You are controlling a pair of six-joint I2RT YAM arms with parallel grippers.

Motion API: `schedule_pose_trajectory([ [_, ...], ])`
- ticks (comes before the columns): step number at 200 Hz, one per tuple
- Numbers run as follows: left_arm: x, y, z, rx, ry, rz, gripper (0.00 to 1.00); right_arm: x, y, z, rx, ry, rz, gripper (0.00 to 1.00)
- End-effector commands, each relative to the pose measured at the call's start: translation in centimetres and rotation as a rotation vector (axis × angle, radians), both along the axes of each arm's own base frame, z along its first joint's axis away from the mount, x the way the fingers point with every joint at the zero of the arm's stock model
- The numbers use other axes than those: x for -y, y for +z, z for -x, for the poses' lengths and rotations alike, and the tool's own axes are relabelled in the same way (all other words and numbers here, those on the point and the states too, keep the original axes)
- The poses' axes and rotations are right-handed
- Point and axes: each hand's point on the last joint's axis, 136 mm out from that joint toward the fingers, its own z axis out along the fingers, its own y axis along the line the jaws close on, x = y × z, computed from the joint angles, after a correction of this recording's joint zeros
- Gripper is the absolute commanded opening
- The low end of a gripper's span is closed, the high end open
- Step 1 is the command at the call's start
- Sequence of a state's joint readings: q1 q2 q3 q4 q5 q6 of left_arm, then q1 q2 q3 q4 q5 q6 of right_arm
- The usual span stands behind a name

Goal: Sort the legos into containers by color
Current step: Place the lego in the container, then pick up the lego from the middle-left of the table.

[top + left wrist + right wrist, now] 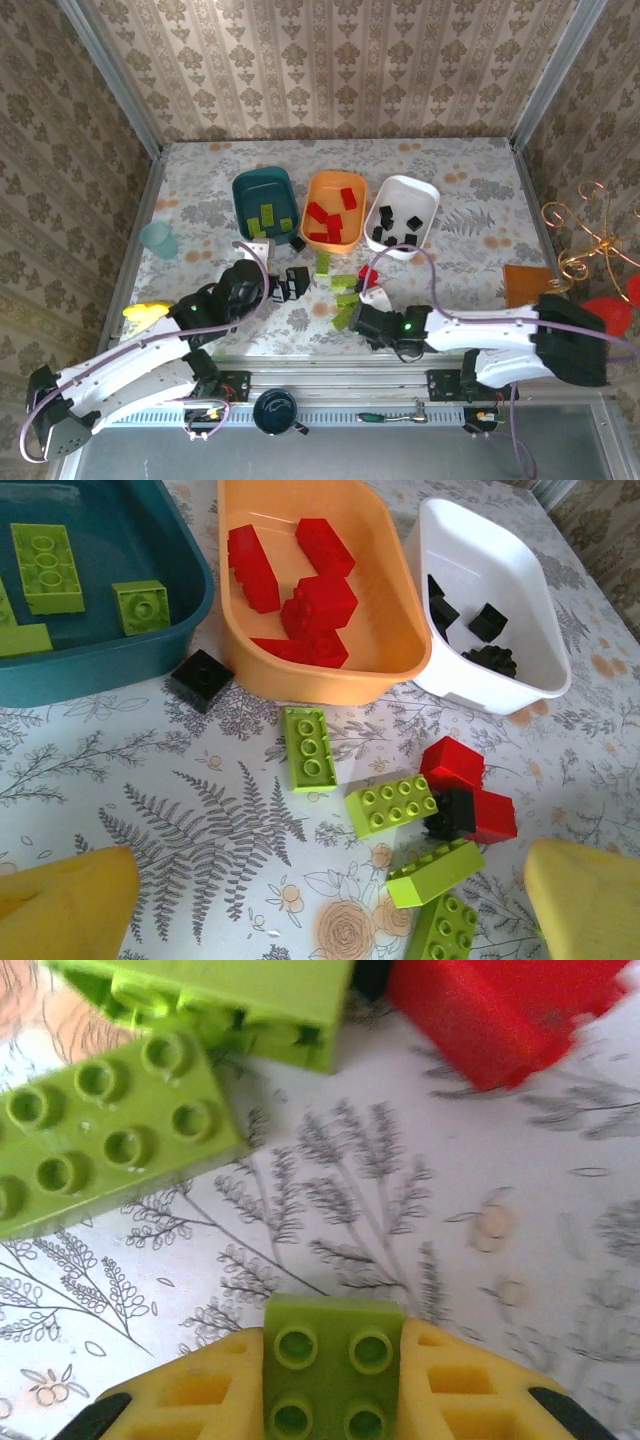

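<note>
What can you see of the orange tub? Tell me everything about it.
The orange tub is a rounded-rectangular container of smooth, slightly glossy plastic with a rolled rim and sloping walls. It stands upright on the floral table, the middle of three. The dark teal tub sits close on one side, and the white tub seems to touch it on the other. It holds only red bricks, a loose pile of about six. A black brick lies on the table just off its near corner.
</note>
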State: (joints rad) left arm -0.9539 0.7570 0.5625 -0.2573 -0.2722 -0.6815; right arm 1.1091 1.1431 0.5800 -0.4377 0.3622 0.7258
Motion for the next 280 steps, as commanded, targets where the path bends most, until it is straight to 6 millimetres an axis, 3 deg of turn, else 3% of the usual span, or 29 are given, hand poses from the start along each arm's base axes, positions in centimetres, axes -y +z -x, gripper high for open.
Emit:
schedule_pose_trajectory([
  [1,-1.4,-0.5,0.0,-0.003,0.046,-0.015,1.0,-1.4,4.8,-2.5,0.078,0.047,-0.121,0.17],
  [25,-2.0,-0.7,0.3,-0.005,0.06,-0.004,1.0,-5.5,9.2,-5.6,0.123,0.135,-0.228,0.17],
  [48,-2.3,-1.0,0.5,-0.016,0.069,0.007,1.0,-10.6,11.3,-9.4,0.136,0.212,-0.29,0.17],
  [85,-2.9,-1.4,0.9,-0.034,0.073,-0.016,1.0,-17.8,11.1,-17.7,0.073,0.234,-0.348,0.17],
  [106,-3.4,-1.6,1.0,-0.034,0.083,-0.024,1.0,-20.9,9.8,-22.2,-0.002,0.203,-0.393,0.17],
  [148,-4.2,-1.2,1.4,-0.025,0.093,-0.002,1.0,-23.1,6.2,-28.3,-0.103,0.09,-0.439,0.2],
  [164,-4.3,-1.2,1.6,-0.026,0.087,-0.003,1.0,-23.8,5.8,-29.8,-0.129,0.071,-0.481,0.33],
  [179,-4.3,-1.4,1.7,-0.033,0.082,-0.015,1.0,-24.2,6.1,-30.5,-0.144,0.072,-0.49,0.56],
  [194,-4.3,-1.6,1.8,-0.038,0.077,-0.02,1.0,-24.1,7.6,-30.7,-0.115,0.08,-0.49,0.64],
  [218,-3.7,-1.4,1.8,-0.031,0.05,-0.009,1.0,-22.6,10.8,-29.8,-0.046,0.083,-0.497,0.68],
  [242,-2.1,-1.1,1.7,-0.033,-0.024,-0.01,1.0,-19.9,13.4,-27.7,0.028,0.076,-0.524,0.69],
  [280,1.5,-3.4,2.0,-0.128,-0.172,-0.136,0.9,-14.4,13.1,-22.6,0.052,0.033,-0.516,0.69],
])
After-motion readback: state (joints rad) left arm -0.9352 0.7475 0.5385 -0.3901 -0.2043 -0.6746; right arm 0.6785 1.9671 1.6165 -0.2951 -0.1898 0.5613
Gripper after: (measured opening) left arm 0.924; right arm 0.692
